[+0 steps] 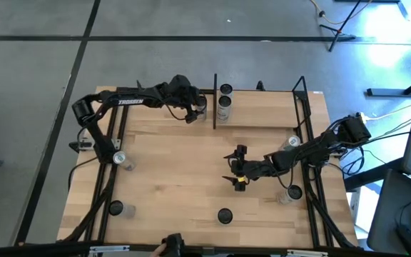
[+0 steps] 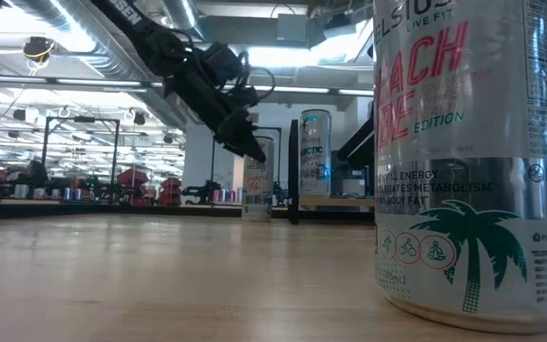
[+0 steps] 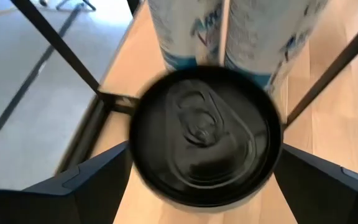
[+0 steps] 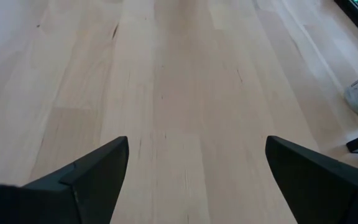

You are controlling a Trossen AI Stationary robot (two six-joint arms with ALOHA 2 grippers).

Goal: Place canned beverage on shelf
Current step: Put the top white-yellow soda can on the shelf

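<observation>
At the table's [image 1: 191,171] far edge stands the shelf [image 1: 262,107], with 2 cans [image 1: 225,100] at its left end just right of a post [image 1: 214,100], and a third can [image 1: 200,106] just left of that post, under the left gripper [image 1: 193,108]. The right gripper [image 1: 237,165] hangs over the table's middle. Other cans stand near the left edge [image 1: 122,160], the near-left corner [image 1: 115,208], the near edge's middle [image 1: 225,215], and 2 by the right edge [image 1: 292,193].
</observation>
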